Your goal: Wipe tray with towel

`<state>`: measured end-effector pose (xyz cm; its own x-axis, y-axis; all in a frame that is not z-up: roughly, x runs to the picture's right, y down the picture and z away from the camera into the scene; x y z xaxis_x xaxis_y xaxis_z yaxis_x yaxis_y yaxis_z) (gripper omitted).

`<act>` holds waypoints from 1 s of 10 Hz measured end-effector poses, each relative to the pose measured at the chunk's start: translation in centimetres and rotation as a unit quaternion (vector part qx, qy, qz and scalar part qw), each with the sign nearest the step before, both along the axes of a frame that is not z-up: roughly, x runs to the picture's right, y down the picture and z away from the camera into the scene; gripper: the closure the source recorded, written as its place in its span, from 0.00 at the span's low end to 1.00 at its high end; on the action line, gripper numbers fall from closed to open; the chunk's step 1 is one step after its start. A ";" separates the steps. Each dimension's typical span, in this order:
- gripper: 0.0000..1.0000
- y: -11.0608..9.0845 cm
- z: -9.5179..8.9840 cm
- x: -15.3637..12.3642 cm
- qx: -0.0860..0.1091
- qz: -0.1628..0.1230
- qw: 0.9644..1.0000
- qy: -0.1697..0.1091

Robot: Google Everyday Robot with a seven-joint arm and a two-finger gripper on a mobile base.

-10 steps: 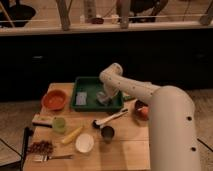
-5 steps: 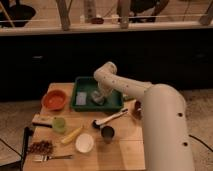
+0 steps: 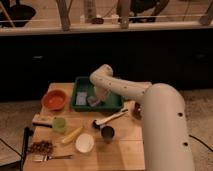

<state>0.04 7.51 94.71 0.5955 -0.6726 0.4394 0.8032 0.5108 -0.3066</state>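
**A:** What's hidden?

**B:** The gripper (image 3: 99, 96) is sitting low inside the tray (image 3: 116, 105), under the bend of the arm (image 3: 103, 76). The wrist is covering it, so I'm not able to tell how wide it's standing or whether it's gripping anything. The towel (image 3: 93, 102) is showing as a grey lump right against it, near the tray's middle, just right of the pale pad (image 3: 81, 99).

**A:** Anything cut off?

**B:** The arm's big white link is blocking the right edge of the table (image 3: 117, 150) and half of a red object (image 3: 136, 110).

**A:** Room to move?

**B:** Open green floor is showing right of the towel. The orange bowl (image 3: 54, 99) is sitting just left of the tray, and 1 long utensil (image 3: 111, 119) is lying just in front.

**A:** Versus earlier?

**B:** The arm's bend is sitting further left than 1 s ago, and is barely differing from 0.5 s ago.
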 end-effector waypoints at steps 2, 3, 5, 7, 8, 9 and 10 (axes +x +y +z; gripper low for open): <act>0.97 -0.2 0.1 2.0 0.002 0.010 1.000 0.013; 0.97 -0.7 0.2 3.6 0.005 0.023 0.999 0.026; 0.97 -1.7 0.6 3.9 0.014 0.037 0.999 0.034; 0.97 -3.2 1.4 3.9 0.026 0.051 0.998 0.039; 0.97 -3.5 1.6 3.7 0.028 0.052 0.998 0.036; 0.97 -3.7 1.6 2.9 0.030 0.050 0.998 0.029; 0.97 -3.8 1.7 1.6 0.030 0.044 0.998 0.020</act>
